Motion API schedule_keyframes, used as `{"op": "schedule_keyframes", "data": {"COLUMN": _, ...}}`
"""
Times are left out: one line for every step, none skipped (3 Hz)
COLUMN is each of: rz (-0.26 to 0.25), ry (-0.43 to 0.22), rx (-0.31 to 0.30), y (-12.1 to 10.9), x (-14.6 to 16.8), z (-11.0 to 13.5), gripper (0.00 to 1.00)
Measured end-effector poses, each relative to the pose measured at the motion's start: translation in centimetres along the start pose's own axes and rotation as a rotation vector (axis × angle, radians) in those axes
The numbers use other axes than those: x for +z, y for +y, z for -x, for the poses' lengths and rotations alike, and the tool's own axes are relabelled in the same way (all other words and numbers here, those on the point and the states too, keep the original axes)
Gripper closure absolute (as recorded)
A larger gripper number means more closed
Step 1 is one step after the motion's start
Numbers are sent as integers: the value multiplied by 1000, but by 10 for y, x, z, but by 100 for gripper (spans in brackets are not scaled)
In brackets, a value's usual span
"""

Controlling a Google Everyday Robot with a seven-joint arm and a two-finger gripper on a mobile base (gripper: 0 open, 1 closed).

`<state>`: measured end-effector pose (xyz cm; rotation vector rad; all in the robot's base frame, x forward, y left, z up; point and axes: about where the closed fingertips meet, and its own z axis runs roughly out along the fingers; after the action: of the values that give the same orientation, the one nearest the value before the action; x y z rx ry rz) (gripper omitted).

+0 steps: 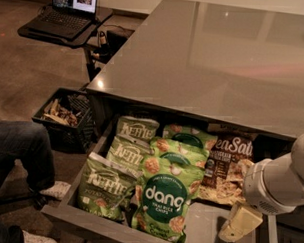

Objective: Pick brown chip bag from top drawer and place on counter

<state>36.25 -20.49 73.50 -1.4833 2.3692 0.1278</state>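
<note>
Several green bags (162, 199) are crowded against the brown bag (225, 163) at the drawer's (83, 223) back right, so one could be snagged. The gripper (236, 226) is poised near its front edge; it is fully open.

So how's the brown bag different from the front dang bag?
The brown bag is dark brown with white lettering; the dang bag is green. The brown bag lies back right, the dang bag in front. Both lie in the drawer. The gripper hangs near the brown bag.
</note>
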Motion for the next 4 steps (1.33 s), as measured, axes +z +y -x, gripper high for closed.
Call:
{"op": "schedule_keyframes", "data": {"rz": -35, "ry": 2, "rx": 55, "y": -7, "x": 7, "z": 5, "gripper": 0}}
{"op": "schedule_keyframes", "data": {"rz": -125, "ry": 0, "rx": 151, "y": -33, "x": 25, "z": 10, "gripper": 0}}
{"op": "schedule_keyframes", "data": {"rz": -180, "ry": -13, "rx": 233, "y": -52, "x": 39, "z": 15, "gripper": 0}}
{"op": "schedule_keyframes", "data": {"rz": -236, "ry": -30, "rx": 282, "y": -69, "x": 45, "z": 20, "gripper": 0}}
